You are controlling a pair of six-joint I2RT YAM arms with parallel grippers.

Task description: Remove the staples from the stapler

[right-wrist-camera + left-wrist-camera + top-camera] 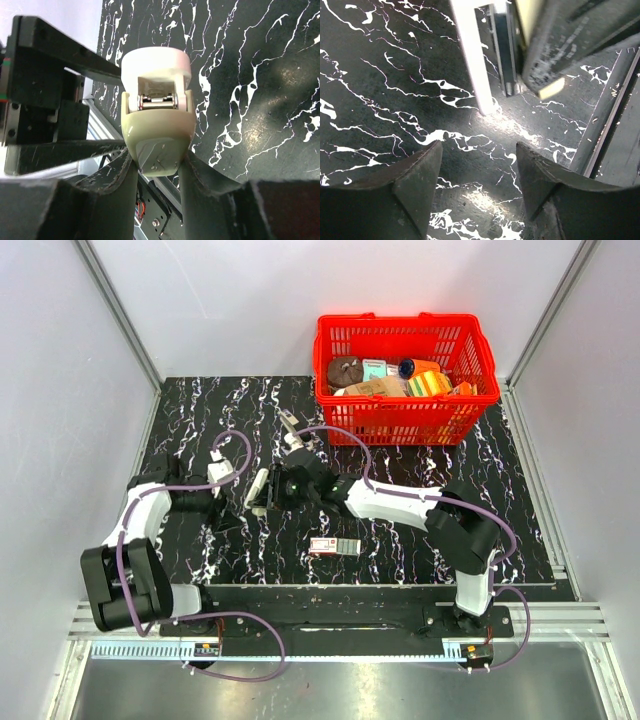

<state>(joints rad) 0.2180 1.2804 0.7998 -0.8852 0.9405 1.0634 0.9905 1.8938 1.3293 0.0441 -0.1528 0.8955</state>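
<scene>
The white and pale green stapler (258,490) is held above the black marbled mat (200,410), left of centre. My right gripper (283,490) is shut on its rear end; in the right wrist view the stapler (156,120) sits between my two fingers, gripper (157,167), with its metal hinge showing. My left gripper (222,512) is open and empty just left of the stapler. In the left wrist view the gripper (477,167) hovers low over the mat, and the stapler's white arm (470,55) and metal staple rail (502,50) stand ahead of it. No loose staples show.
A small staple box (333,546) lies on the mat near the front centre. A red basket (405,410) with several items stands at the back right. The mat's front edge and metal rail (605,130) run some way off from my left gripper.
</scene>
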